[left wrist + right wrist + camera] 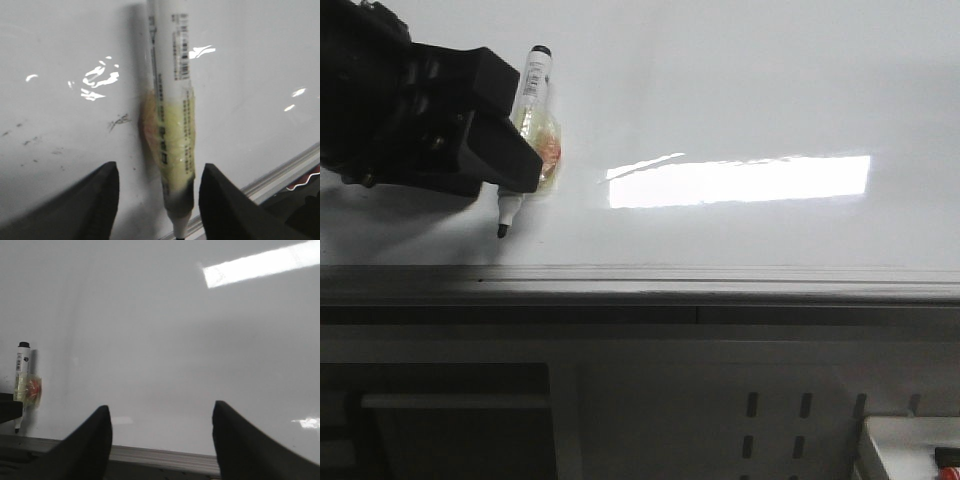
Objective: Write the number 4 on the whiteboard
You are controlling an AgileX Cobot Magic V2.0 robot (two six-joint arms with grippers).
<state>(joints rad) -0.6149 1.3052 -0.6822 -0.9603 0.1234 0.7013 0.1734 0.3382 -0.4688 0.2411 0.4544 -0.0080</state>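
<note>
The whiteboard (740, 90) stands upright, glossy white, with a grey metal edge (720, 285) at the bottom. No number 4 shows on it. A white marker (528, 110), wrapped in yellowish tape, is on the board at the left with its black tip (502, 230) toward the bottom edge. My left gripper (518, 168) is open at the marker. In the left wrist view the marker (172, 115) lies between the fingers of the left gripper (159, 190), closer to one finger and not clamped. My right gripper (160, 425) is open and empty in front of the board's bottom edge; the marker (22, 385) lies far off to its side.
A bright rectangular glare (740, 180) lies mid-board. Faint dark smudges (119, 121) mark the board beside the marker. Below the board's bottom edge are a grey slotted metal frame (775, 420) and a pale box (910, 445) at lower right.
</note>
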